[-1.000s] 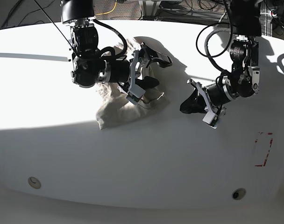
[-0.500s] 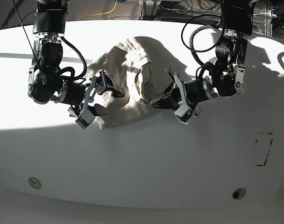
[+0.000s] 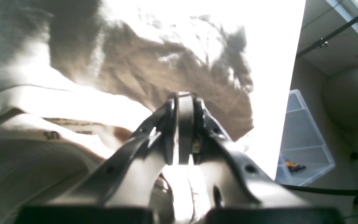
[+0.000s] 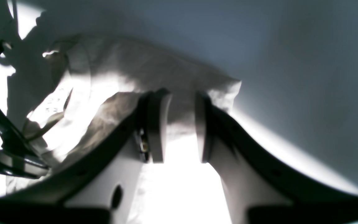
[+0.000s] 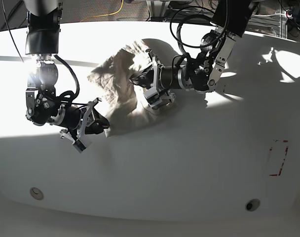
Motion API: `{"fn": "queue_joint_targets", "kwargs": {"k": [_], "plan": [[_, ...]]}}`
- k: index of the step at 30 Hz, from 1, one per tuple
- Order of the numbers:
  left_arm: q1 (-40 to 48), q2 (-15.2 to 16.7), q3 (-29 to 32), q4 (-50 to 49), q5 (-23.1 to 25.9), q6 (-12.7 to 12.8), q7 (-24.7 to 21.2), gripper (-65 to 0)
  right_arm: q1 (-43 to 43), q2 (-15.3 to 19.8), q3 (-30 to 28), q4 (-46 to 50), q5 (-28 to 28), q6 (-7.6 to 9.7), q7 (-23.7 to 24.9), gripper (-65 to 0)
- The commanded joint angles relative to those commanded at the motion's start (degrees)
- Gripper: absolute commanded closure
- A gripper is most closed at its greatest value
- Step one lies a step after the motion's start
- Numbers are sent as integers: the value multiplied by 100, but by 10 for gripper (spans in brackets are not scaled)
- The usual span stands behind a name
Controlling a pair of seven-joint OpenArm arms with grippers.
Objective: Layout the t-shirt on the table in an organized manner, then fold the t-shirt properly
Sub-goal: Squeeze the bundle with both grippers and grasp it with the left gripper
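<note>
While poised at the bunched t-shirt, left gripper pinched shut (cloth inside unclear), right gripper ajar and empty, risks snagging doubled layers, twisting it tighter.

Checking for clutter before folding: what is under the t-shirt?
Only the white table shows around the crumpled t-shirt. Whatever lies beneath its bunched folds is covered and cannot be seen.
</note>
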Motion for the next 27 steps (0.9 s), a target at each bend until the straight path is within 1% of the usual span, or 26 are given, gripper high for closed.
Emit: {"fn": "queue_joint_targets", "kwargs": {"k": [3,6,7,9,11,14,18,21,24,27], "plan": [[9,-18,185,-97,422,0,0,0,-35,-176,-211,-396,-703,0,712,-140],[9,-79,308,-255,835,0,0,0,-176,-352,-141,-923,-1380,0,1512,-140],[9,-114,325,-299,923,0,0,0,-211,-396,-105,-1029,-1503,0,1705,-140],[0,-176,387,-448,1160,0,-9,0,-299,-484,0,-1389,-1864,0,2347,-138],[-79,-176,404,-607,1310,0,-9,0,-396,-501,105,-1635,-2031,0,2725,-138],[-273,-220,413,-870,1459,0,-9,0,-563,-484,281,-1785,-2066,0,3068,-138],[-580,-369,413,-1275,1486,0,-105,0,-958,-484,624,-1662,-2066,0,3130,-138],[-818,-484,396,-1521,1495,0,-352,0,-1354,-519,879,-1284,-2066,0,3121,-138],[-1037,-580,404,-1732,1486,0,-492,0,-1802,-563,976,-791,-2066,0,3024,-138],[-1327,-598,413,-2004,1486,0,-607,0,-2207,-747,1011,-220,-2066,0,2760,-138]]}}
